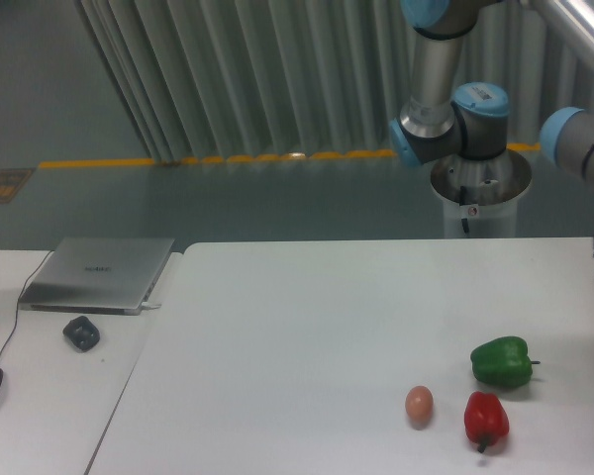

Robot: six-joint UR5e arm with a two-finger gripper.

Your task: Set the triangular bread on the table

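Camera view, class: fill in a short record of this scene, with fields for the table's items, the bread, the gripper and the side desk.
table: white, wide
items on table: green pepper, red pepper, egg
layout: red pepper in front of the green pepper, egg to the left of the red pepper
bread: not in view
gripper: out of frame at the right edge
arm: grey with blue joints, behind the table
side desk: silver laptop, small dark object
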